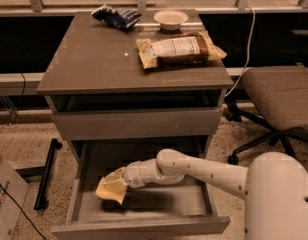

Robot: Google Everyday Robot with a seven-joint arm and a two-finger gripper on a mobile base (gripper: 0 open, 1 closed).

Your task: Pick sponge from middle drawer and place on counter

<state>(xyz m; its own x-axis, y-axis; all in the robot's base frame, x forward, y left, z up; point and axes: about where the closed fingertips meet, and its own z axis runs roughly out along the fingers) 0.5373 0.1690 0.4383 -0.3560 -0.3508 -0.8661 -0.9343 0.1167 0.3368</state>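
The middle drawer (159,204) is pulled open below the counter (99,59). The pale yellow sponge (109,190) is at the drawer's left side, tilted. My gripper (116,180) reaches into the drawer from the right. Its fingers are closed on the sponge's upper right edge. The sponge seems raised slightly off the drawer floor. My white arm (204,171) stretches across the drawer's right half.
On the counter lie a tan and brown snack bag (178,49), a blue bag (117,16) and a small bowl (170,19). An office chair (281,96) stands to the right. A black bar (46,174) and a cardboard box (4,204) are on the floor at left.
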